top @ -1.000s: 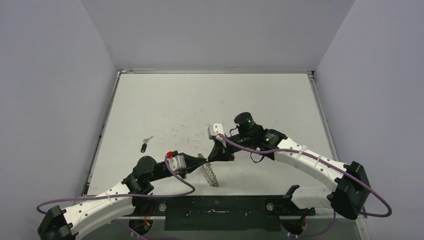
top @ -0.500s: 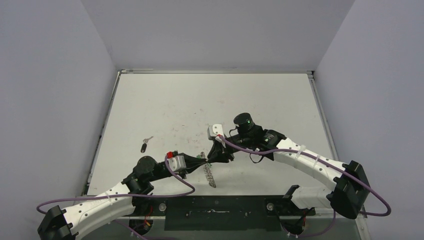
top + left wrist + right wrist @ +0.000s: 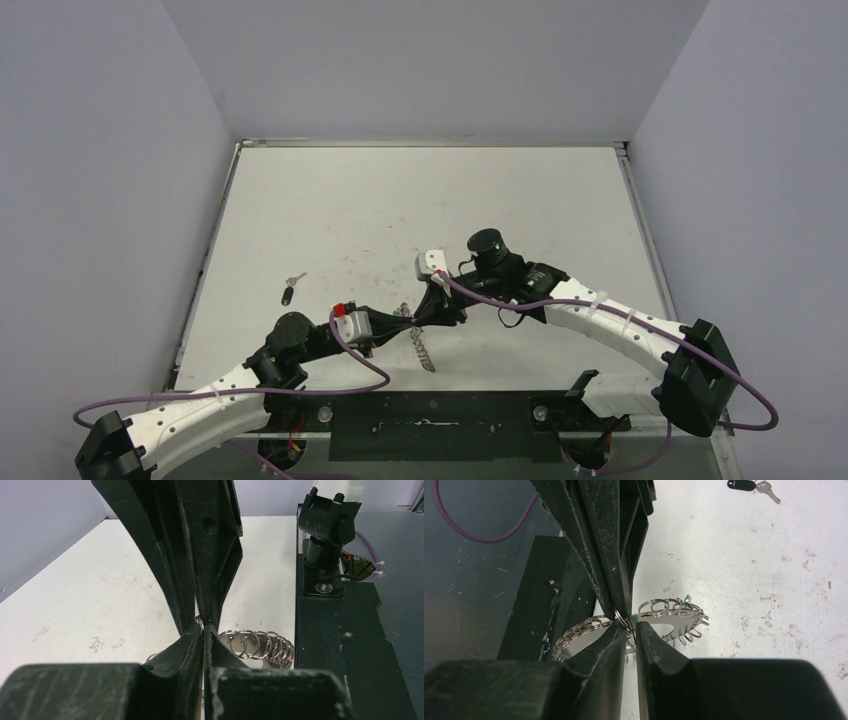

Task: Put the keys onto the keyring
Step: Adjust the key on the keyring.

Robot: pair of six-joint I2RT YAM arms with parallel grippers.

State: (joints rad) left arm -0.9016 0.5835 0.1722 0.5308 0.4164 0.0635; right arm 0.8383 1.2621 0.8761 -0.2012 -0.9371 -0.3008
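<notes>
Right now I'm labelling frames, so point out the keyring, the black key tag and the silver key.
keyring [image 3: 681,620], right wrist view, on its scalloped rim.
black key [image 3: 740,484] tag, right wrist view, on its body.
silver key [image 3: 769,490], right wrist view, on its shaft.

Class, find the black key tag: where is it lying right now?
In the top view, the black key tag lies on the left side of the table, left of the left gripper, with a silver key right beside it.

A white surface [image 3: 420,190] fills the middle of the top view, marked with dark scuffs [image 3: 385,250] near its centre and edged by a thin metal rim [image 3: 430,143]. Plain grey walls [image 3: 100,200] enclose it at left, right and top. A black plate [image 3: 440,412] lies along the bottom edge.
</notes>
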